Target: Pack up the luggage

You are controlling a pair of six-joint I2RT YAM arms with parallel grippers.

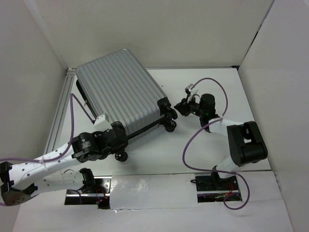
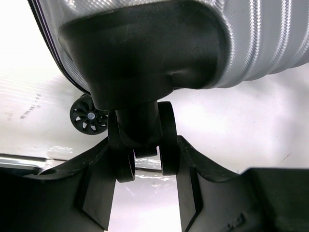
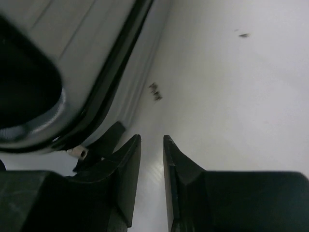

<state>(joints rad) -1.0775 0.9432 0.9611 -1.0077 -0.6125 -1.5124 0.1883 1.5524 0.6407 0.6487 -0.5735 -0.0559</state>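
Note:
The luggage (image 1: 120,92), a silver-grey ribbed suitcase, lies closed and flat on the white table, slanted, with its wheeled end toward me. My left gripper (image 1: 117,137) is at its near-left corner. In the left wrist view the left gripper (image 2: 145,145) has a finger pressed against each side of a black twin caster wheel (image 2: 144,135) under the silver shell (image 2: 260,43). My right gripper (image 1: 182,107) hovers just right of the right-hand wheels (image 1: 170,125). In the right wrist view the right gripper (image 3: 152,137) is open by a narrow gap and empty, with the suitcase edge (image 3: 96,58) to its left.
An aluminium rail (image 1: 58,111) runs along the left side of the table (image 1: 207,145). White walls enclose the back and both sides. Another wheel (image 2: 89,116) and a small metal zipper pull (image 3: 79,152) show beside the fingers.

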